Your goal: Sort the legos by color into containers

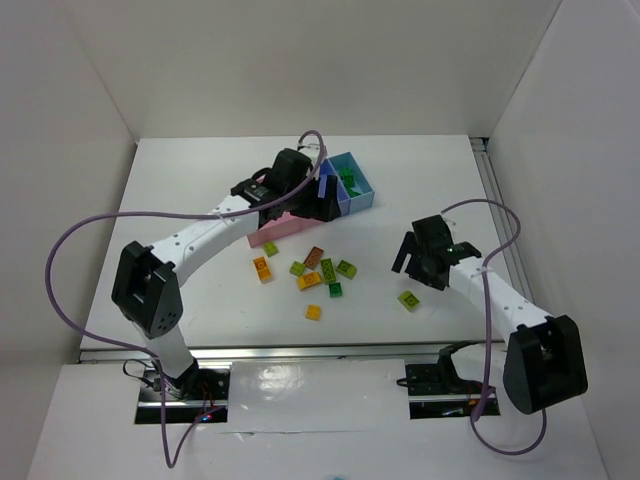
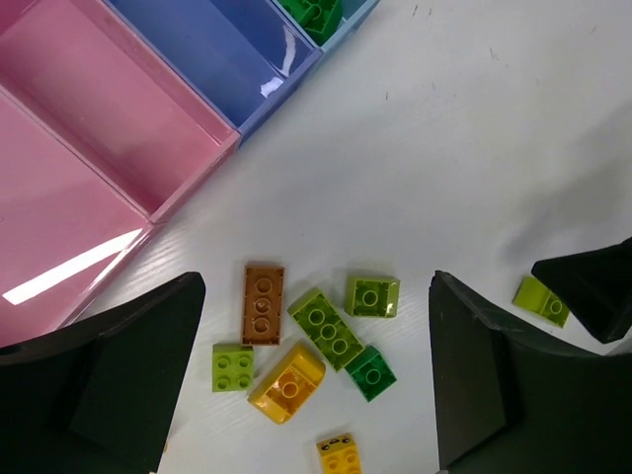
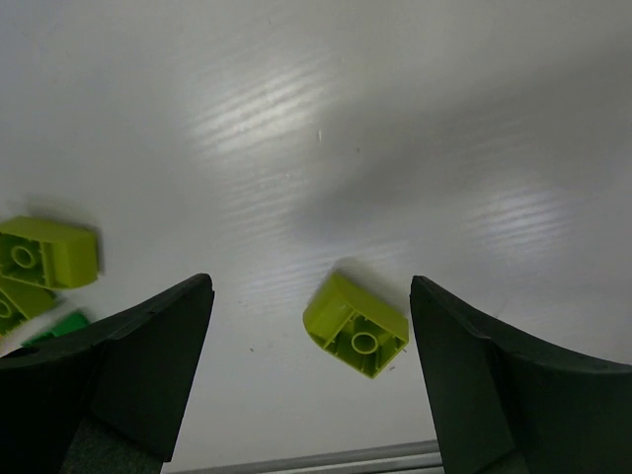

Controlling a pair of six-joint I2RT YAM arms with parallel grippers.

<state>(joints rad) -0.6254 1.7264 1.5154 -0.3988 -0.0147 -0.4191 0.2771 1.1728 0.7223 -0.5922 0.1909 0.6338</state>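
The containers are a joined row: two pink bins (image 1: 272, 232), a darker blue bin (image 1: 330, 196) and a light blue bin (image 1: 358, 183) holding a dark green lego (image 1: 348, 177). Several legos lie in a cluster on the table: brown (image 2: 263, 303), long lime (image 2: 325, 321), lime (image 2: 372, 296), dark green (image 2: 370, 372), orange (image 2: 288, 382), square lime (image 2: 233, 367). My left gripper (image 1: 312, 205) hovers open and empty by the bins, above this cluster (image 2: 316, 395). My right gripper (image 1: 415, 268) is open, its jaws above and behind an upturned lime lego (image 3: 356, 325).
Two more legos, orange (image 1: 263, 268) and lime (image 1: 270, 248), lie left of the cluster, and an orange one (image 1: 314, 312) lies nearer the front edge. A metal rail (image 3: 326, 459) runs along the table's near edge, in front of the lime lego. White walls enclose the table.
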